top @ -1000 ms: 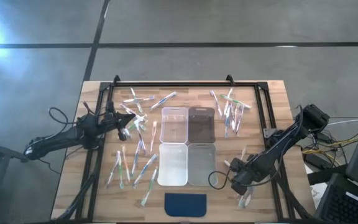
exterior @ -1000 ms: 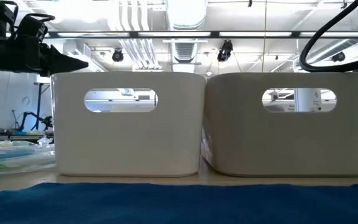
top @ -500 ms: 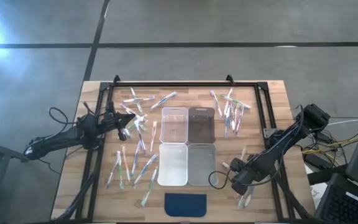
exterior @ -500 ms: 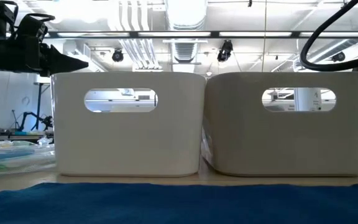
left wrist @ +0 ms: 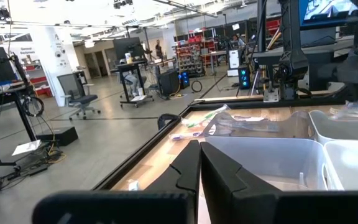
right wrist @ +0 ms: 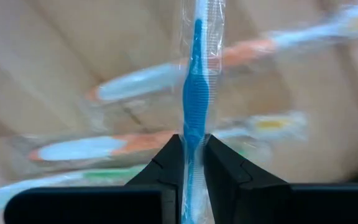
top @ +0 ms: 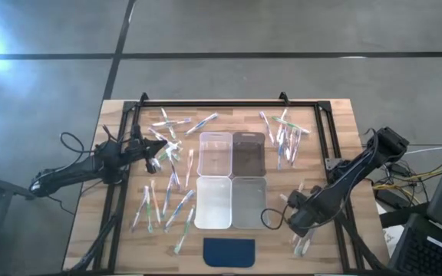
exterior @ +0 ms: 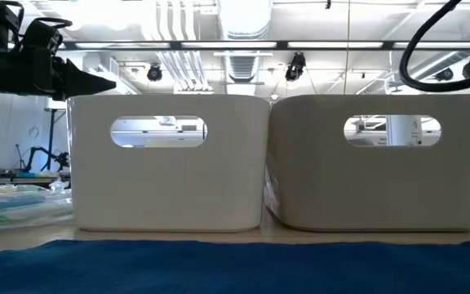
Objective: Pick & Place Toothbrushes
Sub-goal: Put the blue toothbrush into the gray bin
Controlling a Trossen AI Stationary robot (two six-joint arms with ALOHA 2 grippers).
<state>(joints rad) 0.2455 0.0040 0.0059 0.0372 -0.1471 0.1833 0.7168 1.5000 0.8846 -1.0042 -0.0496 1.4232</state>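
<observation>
Right gripper (right wrist: 192, 155) jaws clamp a blue toothbrush (right wrist: 194, 93) — upright between them; left gripper (left wrist: 200, 163) jaws together.

Four bins (top: 231, 179) stand in a two-by-two block at the middle of the worktop (top: 336, 123), touching one another. A flat pad (top: 229, 251) lies just in front of them at the near edge.

To the left of the bins, many toothbrushes (top: 164, 201) lie scattered from the far edge down to the near one; a smaller cluster of brushes (top: 284, 138) lies to the right of the far bins, and a few more (top: 304, 244) at the near right corner.

The left end effector (top: 159, 156) sits among the left scatter, beside the far left bin. The right end effector (top: 288, 218) is just right of the near right bin (a wrapped brush (right wrist: 195, 99) sits between its fingers, above other brushes on the worktop).
</observation>
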